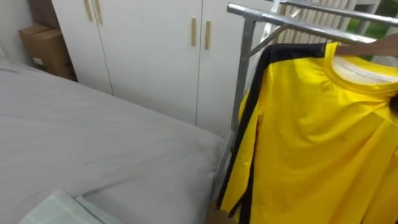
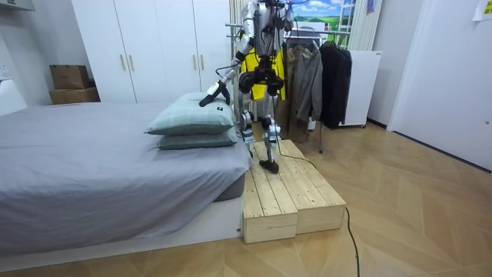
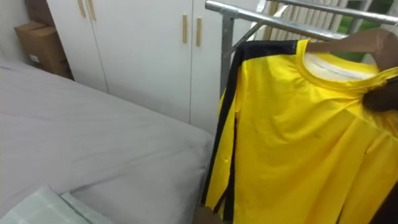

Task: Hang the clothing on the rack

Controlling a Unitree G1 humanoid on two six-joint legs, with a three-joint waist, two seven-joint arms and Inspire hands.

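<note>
Yellow shirt (image 3: 298, 137) with the black side stripe is up on the right, on a wooden hanger (image 3: 367, 40) close under the top rail of the metal clothes rack (image 1: 246, 56). You can't tell from here whether the hook is over the rail. My guess is it's light, floppy and a bit slick, so it'll slide off the hanger if you tug the cloth. Take it by the hanger's shoulder, not the fabric.

The dark blob against the chest, just below the collar, looks like your right hand (image 3: 380, 99), and I can't tell if it's gripping. Your left hand (image 2: 213, 95) is out over the pillows (image 2: 192, 115), well apart from the shirt. Can't tell there either.

Counts, big to small:
- one grey bed (image 1: 93, 137)
- one white wardrobe (image 1: 149, 56)
- one rack
- one wooden platform (image 2: 284, 192), the one you're standing on
- at least two coats (image 2: 307, 77) hanging right of the shirt
- two stacked pillows
- two cardboard boxes (image 2: 69, 77), far left
- one shirt
- one hanger
</note>
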